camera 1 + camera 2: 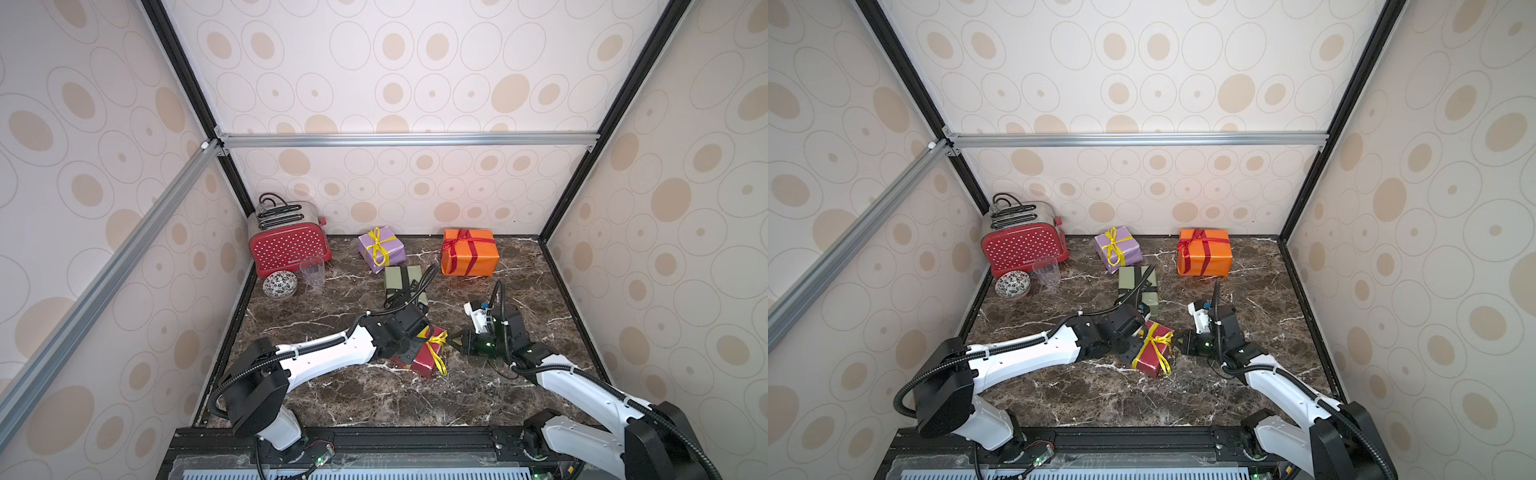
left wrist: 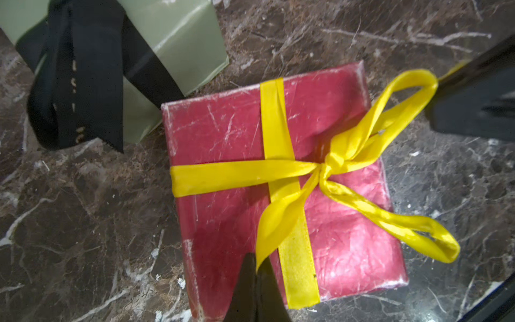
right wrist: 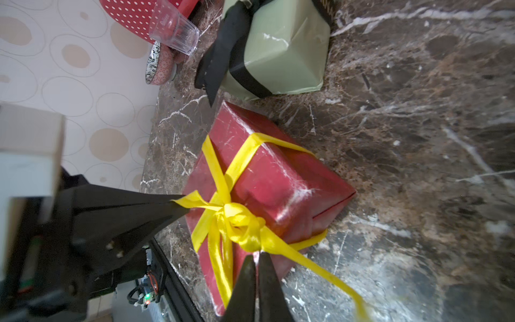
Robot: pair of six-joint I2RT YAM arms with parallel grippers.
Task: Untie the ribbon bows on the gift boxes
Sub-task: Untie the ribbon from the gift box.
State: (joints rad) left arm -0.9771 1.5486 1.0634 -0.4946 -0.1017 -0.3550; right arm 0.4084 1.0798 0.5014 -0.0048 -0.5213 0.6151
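Between the left gripper (image 2: 255, 264) tips: tail of the yellow bow (image 2: 324, 167), pinched tight | right gripper (image 3: 257, 258): narrow, nipping a loop beside the knot | dark red box (image 2: 223, 133): just below both | risk: pulling the loop may jam the knot; unpinned box may drag.

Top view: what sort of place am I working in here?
Probably a staged test booth dressed as a kitchen counter: wallpapered panels on an aluminium frame, a marble-look tabletop, and a red dotted toaster.
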